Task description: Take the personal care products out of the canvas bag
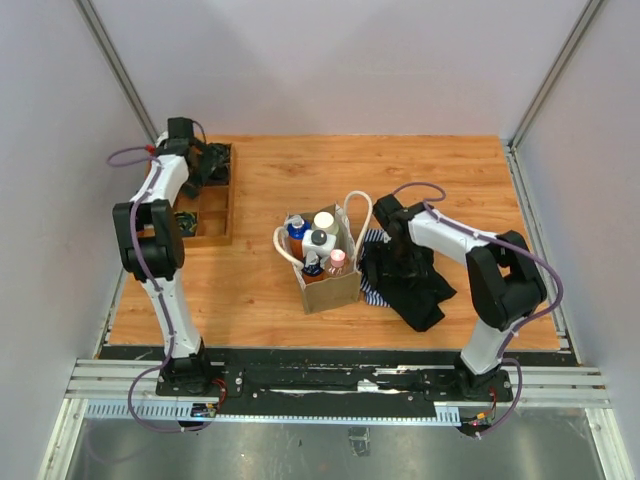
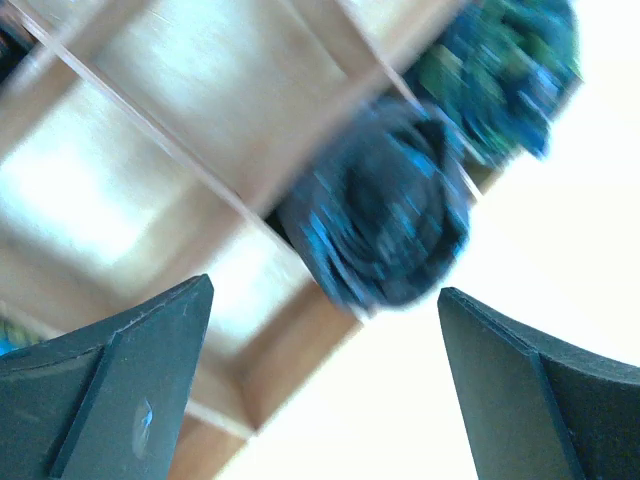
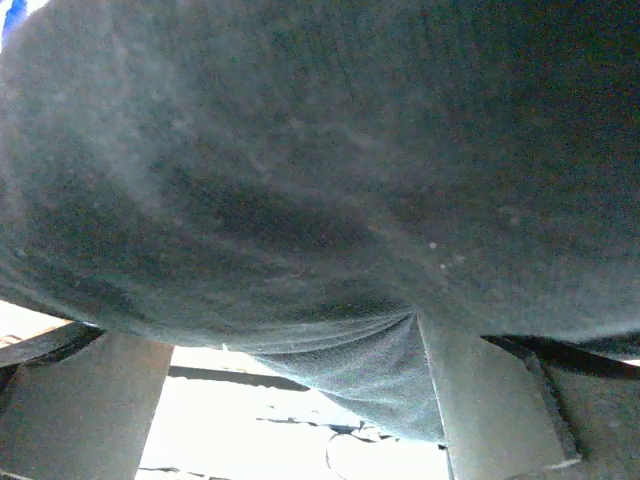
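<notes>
Top external view: the canvas bag [image 1: 335, 290] stands upright mid-tabletop [image 1: 420, 170], packed with upright bottles: an orange bottle [image 1: 296, 232] with a blue cap, a cream-capped bottle [image 1: 324, 219] and a pink-capped bottle [image 1: 337, 258]. The right claw [image 3: 270, 330], fingers apart, sits low over the black garment [image 1: 425, 295] beside the bag. I would raise it, then descend vertically between the rope handles [image 1: 358, 205]. The left claw [image 2: 325, 286], also apart, hovers over the wooden tray [image 1: 228, 200], which holds dark rolled items.
</notes>
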Robot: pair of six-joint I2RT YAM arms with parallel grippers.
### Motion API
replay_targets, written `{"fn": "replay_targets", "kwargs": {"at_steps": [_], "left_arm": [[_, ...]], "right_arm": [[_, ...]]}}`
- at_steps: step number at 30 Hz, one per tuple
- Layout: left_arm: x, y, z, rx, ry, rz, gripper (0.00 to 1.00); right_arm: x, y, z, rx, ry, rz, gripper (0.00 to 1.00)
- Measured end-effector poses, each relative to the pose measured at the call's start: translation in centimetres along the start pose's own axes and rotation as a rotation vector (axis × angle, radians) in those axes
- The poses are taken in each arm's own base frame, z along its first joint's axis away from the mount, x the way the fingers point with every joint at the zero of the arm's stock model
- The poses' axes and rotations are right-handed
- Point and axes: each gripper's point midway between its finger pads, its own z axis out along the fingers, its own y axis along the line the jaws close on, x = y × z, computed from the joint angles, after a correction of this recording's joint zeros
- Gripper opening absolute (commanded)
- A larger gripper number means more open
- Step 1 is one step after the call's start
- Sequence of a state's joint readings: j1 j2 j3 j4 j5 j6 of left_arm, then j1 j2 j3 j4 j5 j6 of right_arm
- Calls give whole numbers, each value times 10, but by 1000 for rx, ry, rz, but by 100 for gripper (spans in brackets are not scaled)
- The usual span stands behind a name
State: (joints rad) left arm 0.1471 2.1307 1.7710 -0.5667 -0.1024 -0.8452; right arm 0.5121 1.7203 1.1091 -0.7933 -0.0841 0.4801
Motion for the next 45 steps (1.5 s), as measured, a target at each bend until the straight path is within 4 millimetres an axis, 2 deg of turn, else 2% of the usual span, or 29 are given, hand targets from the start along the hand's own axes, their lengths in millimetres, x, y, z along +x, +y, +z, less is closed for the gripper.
{"fn": "replay_targets", "kwargs": {"at_steps": [3,6,8,11,14,19,22,26,28,30,32,34,36,38,39,40,42,43,45], "left_arm": [[17,-33,-50,64,-64,115,100],[42,-81,-128,229,-118,207,100],[46,-97,-176,339,-147,218,100],[37,-88,-225,427,-203,195,100],[35,-71,-254,462,-230,181,100],[46,-59,-267,496,-206,209,100],[60,-46,-263,493,-171,244,100],[85,-10,-240,411,-109,297,100],[95,6,-232,372,-81,318,100],[100,15,-229,346,-70,329,100],[99,17,-233,349,-73,334,100],[98,15,-240,368,-87,340,100],[100,13,-248,386,-97,353,100],[104,11,-253,395,-97,373,100],[106,11,-255,393,-93,385,100],[108,11,-255,387,-87,399,100],[111,10,-252,375,-71,419,100],[114,10,-250,367,-62,427,100],[121,12,-247,355,-42,450,100]], "right_arm": [[-17,-1,1,3,1,50,98],[-41,-11,0,-20,-16,149,98],[-62,-25,-2,-34,-34,219,98],[-109,-55,-5,-45,-75,325,98],[-162,-94,-8,-39,-127,408,98],[-238,-167,-12,39,-228,481,98],[-269,-206,-15,114,-304,511,98],[-291,-255,-22,269,-414,531,98],[-296,-270,-31,341,-466,531,98],[-294,-276,-46,402,-517,517,98],[-288,-267,-72,430,-566,483,99],[-286,-238,-119,408,-663,422,98],[-284,-191,-175,318,-785,326,98],[-272,-120,-239,159,-927,183,99],[-262,-88,-264,87,-981,115,99],[-244,-48,-288,4,-1032,30,96],[-208,15,-309,-112,-1066,-114,86],[-185,51,-309,-177,-1052,-200,84],[-154,94,-295,-247,-999,-313,85]]}}
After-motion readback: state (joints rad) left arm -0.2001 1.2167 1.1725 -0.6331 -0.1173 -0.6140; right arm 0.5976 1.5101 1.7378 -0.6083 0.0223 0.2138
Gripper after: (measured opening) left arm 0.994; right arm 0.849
